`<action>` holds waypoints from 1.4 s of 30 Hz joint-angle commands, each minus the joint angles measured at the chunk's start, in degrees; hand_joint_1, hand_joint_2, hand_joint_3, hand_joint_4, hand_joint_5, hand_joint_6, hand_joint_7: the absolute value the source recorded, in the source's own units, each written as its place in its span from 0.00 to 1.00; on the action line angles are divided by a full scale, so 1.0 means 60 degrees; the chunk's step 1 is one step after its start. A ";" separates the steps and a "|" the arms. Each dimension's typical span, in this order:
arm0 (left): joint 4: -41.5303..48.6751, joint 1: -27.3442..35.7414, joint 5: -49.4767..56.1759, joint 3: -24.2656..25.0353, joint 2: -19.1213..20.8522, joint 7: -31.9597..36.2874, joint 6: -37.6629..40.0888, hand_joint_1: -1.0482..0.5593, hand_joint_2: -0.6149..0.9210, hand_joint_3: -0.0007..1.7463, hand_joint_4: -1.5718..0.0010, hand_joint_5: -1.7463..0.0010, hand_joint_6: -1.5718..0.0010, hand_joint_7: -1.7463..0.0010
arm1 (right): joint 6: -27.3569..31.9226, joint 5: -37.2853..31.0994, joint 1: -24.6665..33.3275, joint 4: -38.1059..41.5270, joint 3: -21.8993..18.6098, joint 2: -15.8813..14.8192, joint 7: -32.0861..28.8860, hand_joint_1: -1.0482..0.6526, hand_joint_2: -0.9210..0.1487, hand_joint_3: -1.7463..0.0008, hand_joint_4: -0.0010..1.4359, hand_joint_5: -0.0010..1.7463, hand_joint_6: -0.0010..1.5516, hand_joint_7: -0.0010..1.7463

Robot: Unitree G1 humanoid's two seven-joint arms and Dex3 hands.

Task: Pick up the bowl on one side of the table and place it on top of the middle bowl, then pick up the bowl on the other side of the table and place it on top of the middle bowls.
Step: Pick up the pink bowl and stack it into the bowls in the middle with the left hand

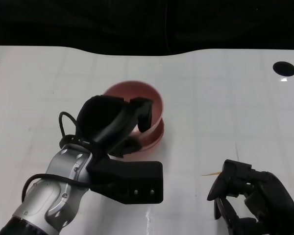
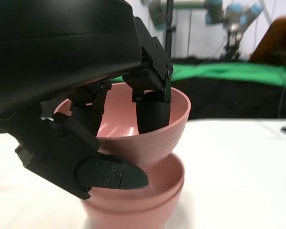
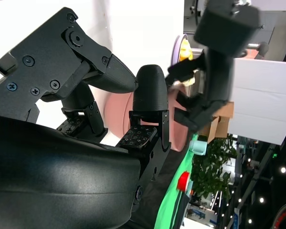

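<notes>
Closest up is the left hand, a chunky matte black shell on a brushed silver forearm with loose black cable looping off the wrist. Its fingers hook over the near rim and down inside the top pink bowl, with the thumb pressing the outside wall, so the bowl is pinched by its rim. That bowl is smooth, rounded plastic with faint ridges around the outside, and it sits tilted a bit in the stack of pink bowls under it, mid-table. Table is glossy white with a faint grid and a dark round hole near the far right corner. Right hand sits low at the near right, well apart from the bowls, fingers curled in loosely and holding nothing.
</notes>
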 commanded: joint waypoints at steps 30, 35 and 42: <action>0.1463 -0.0759 0.0755 -0.0906 0.0272 -0.0748 0.0650 0.40 1.00 0.12 0.56 0.76 0.51 1.00 | 0.0029 0.0002 0.0076 -0.0088 -0.0108 -0.0028 -0.0035 0.54 0.49 0.25 0.59 0.92 0.55 0.75; 0.0946 -0.0689 0.0842 -0.0983 0.0331 -0.1649 0.1078 0.20 1.00 0.26 0.88 0.91 0.83 1.00 | 0.0018 -0.0035 0.0052 -0.0069 -0.0106 -0.0027 -0.0055 0.54 0.49 0.25 0.59 0.92 0.55 0.75; 0.0813 -0.0707 0.0604 -0.0889 0.0446 -0.2361 0.1091 0.15 1.00 0.31 0.92 0.93 0.88 1.00 | 0.0017 -0.0036 0.0012 -0.0035 -0.0098 0.0003 -0.0079 0.54 0.49 0.25 0.59 0.92 0.55 0.75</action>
